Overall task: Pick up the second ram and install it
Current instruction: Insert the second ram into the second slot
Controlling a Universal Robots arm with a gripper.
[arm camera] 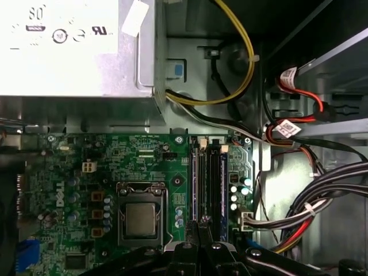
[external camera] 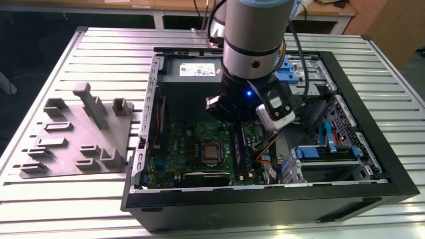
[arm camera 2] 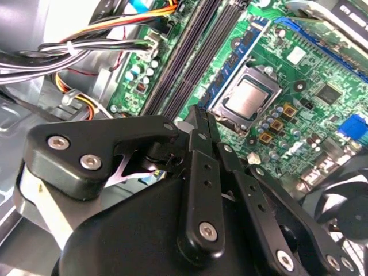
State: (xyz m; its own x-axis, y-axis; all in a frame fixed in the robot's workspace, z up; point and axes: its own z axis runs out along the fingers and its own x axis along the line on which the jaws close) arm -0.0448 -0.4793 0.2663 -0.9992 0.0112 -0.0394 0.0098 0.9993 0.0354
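Observation:
My gripper (external camera: 231, 119) hangs over the black slot rails (arm camera: 210, 184) of the green circuit board (arm camera: 103, 155) inside the open computer case (external camera: 371, 164). Its fingers (arm camera 2: 198, 129) are pressed together, and both wrist views show nothing between them. In the first wrist view the gripper (arm camera: 198, 229) sits just over the near end of the rails. A long dark stick (external camera: 243, 152) stands on edge in the rails right under the gripper. I cannot tell whether it is the second ram.
The bare processor (arm camera: 141, 218) lies beside the rails. The grey power-supply box (external camera: 196, 69) is at the case's far end. Cable bundles (arm camera: 310, 213) and blue drive brackets (external camera: 325, 152) crowd the exterior view's right. A grey fixture plate (external camera: 73, 134) lies outside, on the left.

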